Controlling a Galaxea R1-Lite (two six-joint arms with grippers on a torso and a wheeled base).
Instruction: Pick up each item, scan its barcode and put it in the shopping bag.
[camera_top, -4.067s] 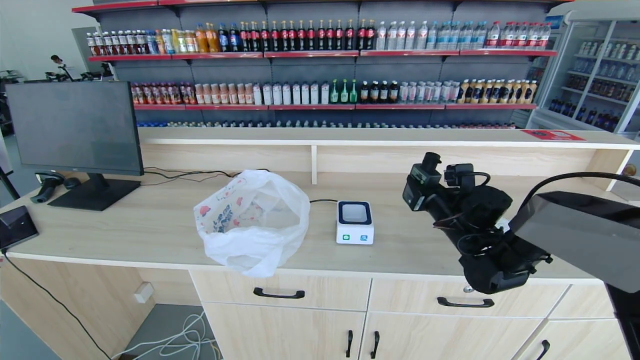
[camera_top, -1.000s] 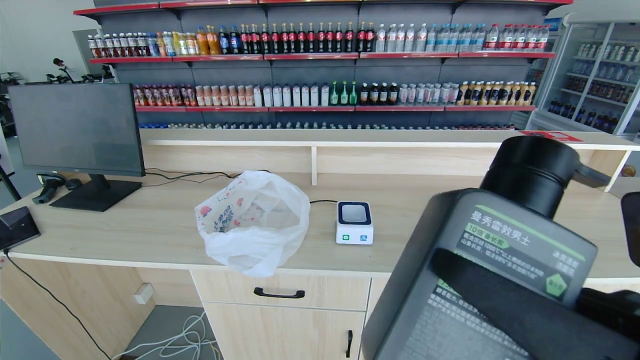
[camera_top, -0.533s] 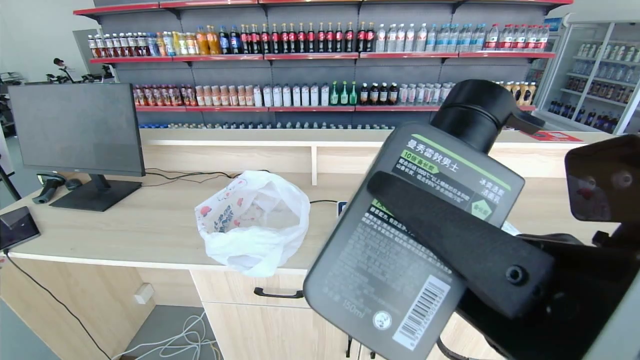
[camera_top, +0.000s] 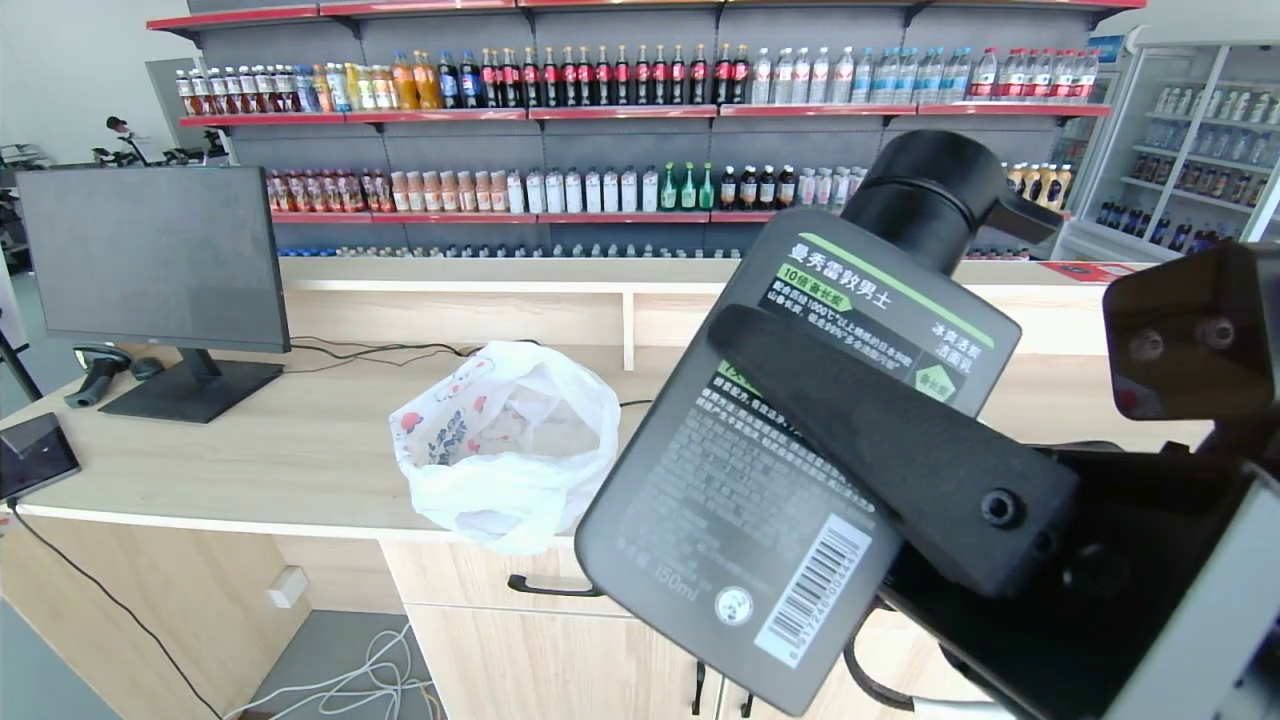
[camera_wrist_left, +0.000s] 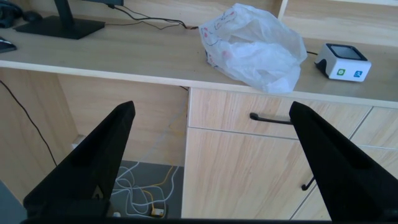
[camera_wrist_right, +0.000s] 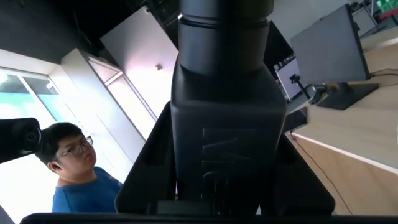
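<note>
Closest in, held up in the air just before the head camera: a dark grey pump bottle (camera_top: 720, 500), clamped in the right gripper (camera_top: 800, 390), with one finger (camera_top: 880, 450) laid flat across the printed back face and the other hidden behind. Tilted, not upright: long axis slanting from the base, low and toward the left, up to the black pump cap (camera_top: 935, 195), high, toward the right and farther off. Barcode (camera_top: 812, 590) near the base, turned toward the camera and so away from the counter.

Judged to be on the scanning step: lifted clear, not yet presented to the reader, not yet bagged. Calls next for rolling the wrist so that the barcode face looks down, then lowering it over the reader's window. Likely a little fussy, with the finger lying not far from the code.

Out of the head camera's view: left gripper (camera_wrist_left: 211, 155), fingers spread wide, holding nothing.

Farther off on the counter (camera_top: 250, 450): white shopping bag (camera_top: 505, 440), mouth gaping upward, with the small white scanner (camera_wrist_left: 343, 61) near it. Beyond, a monitor (camera_top: 155, 255) at the left end, and drink shelves (camera_top: 620, 110) along the back.
</note>
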